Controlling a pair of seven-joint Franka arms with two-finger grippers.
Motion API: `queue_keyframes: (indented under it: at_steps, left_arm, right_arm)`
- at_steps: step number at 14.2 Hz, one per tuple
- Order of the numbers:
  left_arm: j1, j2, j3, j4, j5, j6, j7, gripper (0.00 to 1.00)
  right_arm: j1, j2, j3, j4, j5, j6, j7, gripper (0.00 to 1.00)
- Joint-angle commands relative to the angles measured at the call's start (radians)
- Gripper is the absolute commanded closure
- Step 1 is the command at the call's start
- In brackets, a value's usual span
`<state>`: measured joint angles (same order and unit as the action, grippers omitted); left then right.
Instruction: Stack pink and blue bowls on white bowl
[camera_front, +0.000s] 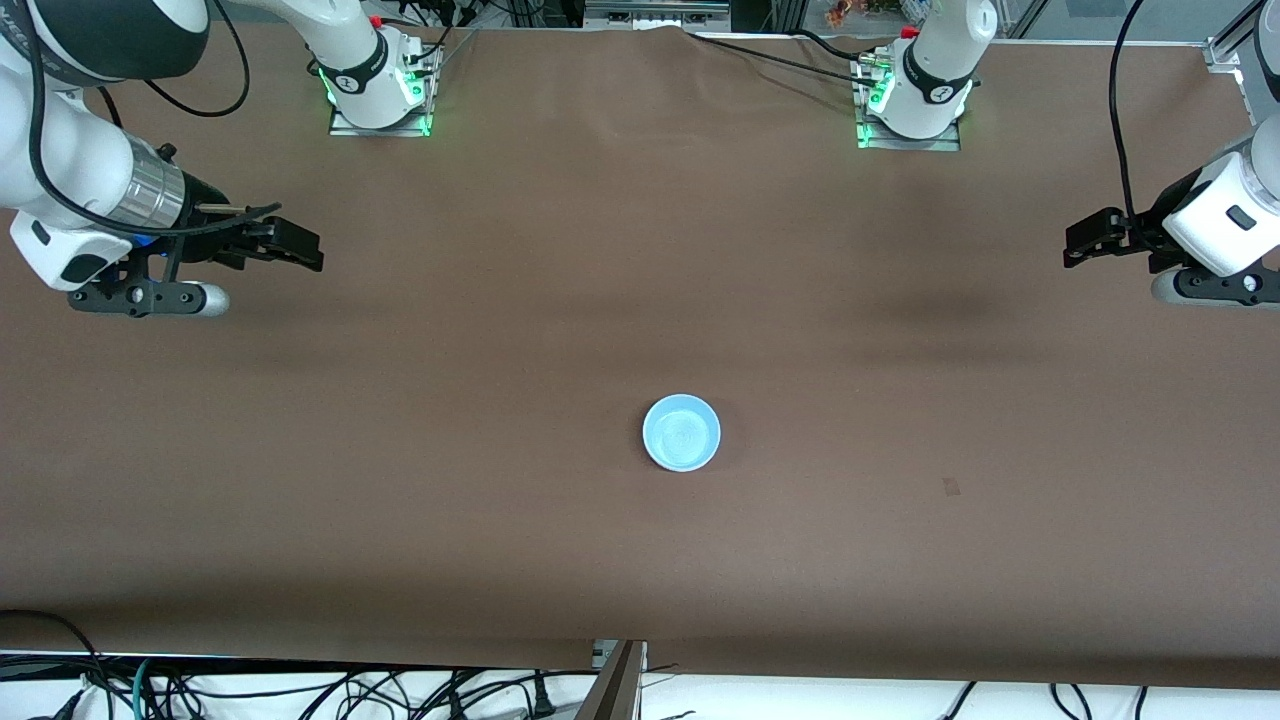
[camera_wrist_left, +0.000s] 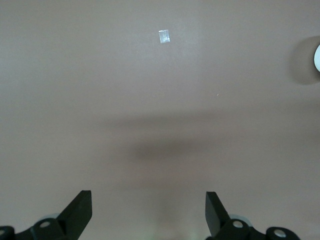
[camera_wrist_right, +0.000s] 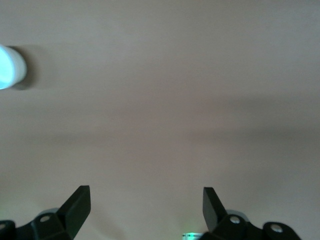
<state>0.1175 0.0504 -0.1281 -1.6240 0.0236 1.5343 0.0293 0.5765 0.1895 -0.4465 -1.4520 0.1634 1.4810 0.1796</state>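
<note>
Near the middle of the brown worktop (camera_front: 400, 480), a little closer to the front camera's edge: blue bowl (camera_front: 681, 432), upright, its outside wall white in the right wrist view, so maybe sitting in other bowls, hard to tell. Small pale scrap of tape (camera_front: 951, 487) toward the left arm's end. Cables past the front edge. Up over the left arm's end: left gripper (camera_front: 1075, 243), wide open, holding nothing. Up over the right arm's end: right gripper (camera_front: 300, 250), wide open too, holding nothing.
</note>
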Motion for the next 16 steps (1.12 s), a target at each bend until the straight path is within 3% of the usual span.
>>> queue_keyframes:
  at_steps: [1, 3, 4, 8, 12, 16]
  left_arm:
    - [0.008, 0.008, -0.005, 0.027, -0.004, -0.023, 0.024, 0.0]
    - [0.008, 0.008, -0.005, 0.027, -0.004, -0.023, 0.024, 0.0]
    - [0.008, 0.008, -0.005, 0.027, -0.004, -0.023, 0.024, 0.0]
    - [0.008, 0.008, -0.005, 0.027, -0.004, -0.023, 0.024, 0.0]
    - [0.008, 0.008, -0.005, 0.027, -0.004, -0.023, 0.024, 0.0]
    - [0.008, 0.008, -0.007, 0.027, -0.004, -0.023, 0.023, 0.0]
  right_arm:
    - [-0.009, -0.125, -0.004, -0.167, -0.065, 0.086, -0.047, 0.01]
    - [-0.075, -0.159, 0.032, -0.214, -0.076, 0.097, -0.138, 0.01]
    - [-0.133, -0.162, 0.082, -0.223, -0.079, 0.093, -0.182, 0.01]
    - [-0.409, -0.18, 0.418, -0.24, -0.154, 0.097, -0.206, 0.01]
    - [-0.544, -0.246, 0.52, -0.318, -0.154, 0.143, -0.244, 0.01]
    - [-0.557, -0.254, 0.516, -0.308, -0.153, 0.136, -0.273, 0.01]
